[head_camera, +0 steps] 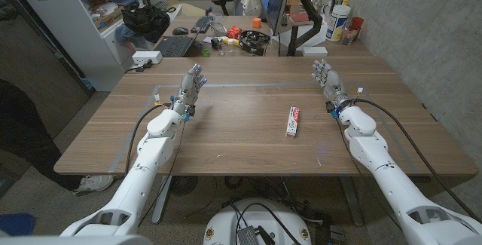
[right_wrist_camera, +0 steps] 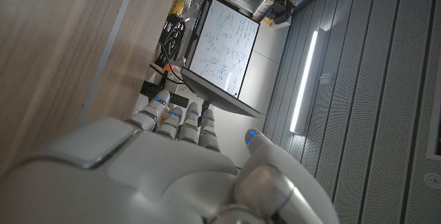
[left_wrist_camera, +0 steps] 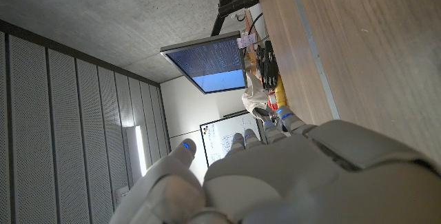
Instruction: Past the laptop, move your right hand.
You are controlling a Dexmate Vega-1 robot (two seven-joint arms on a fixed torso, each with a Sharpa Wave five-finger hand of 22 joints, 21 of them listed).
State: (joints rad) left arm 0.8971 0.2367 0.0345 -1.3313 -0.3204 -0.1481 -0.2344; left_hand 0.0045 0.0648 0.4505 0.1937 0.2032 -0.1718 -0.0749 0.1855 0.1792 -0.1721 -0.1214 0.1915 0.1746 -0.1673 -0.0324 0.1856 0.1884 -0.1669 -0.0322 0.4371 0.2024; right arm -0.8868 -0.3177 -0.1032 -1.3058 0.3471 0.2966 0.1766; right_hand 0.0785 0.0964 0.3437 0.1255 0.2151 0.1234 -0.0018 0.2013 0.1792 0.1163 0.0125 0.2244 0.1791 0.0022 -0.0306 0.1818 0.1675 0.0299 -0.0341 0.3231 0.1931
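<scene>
Both hands: my right hand [head_camera: 327, 78] and left hand [head_camera: 190, 88] stood empty, fingers apart.
Laptop: none visible on the worktop [head_camera: 241, 136]; toothpaste tube [head_camera: 293, 120] instead.
Progress: I judged the move unstarted.

The scene is lit evenly and fairly brightly from above. Soft, short shadows are cast on the wooden surface [head_camera: 248, 136] beside the arms, and a faint sheen is seen on its far half. Straight edges are bent outward toward the corners of the head view by the wide lens. In the wrist views, glare is given off by a ceiling light strip [right_wrist_camera: 306, 79] and a lit monitor [left_wrist_camera: 210, 62], while each hand [left_wrist_camera: 289, 176] close to the lens is rendered soft and slightly blurred.
</scene>
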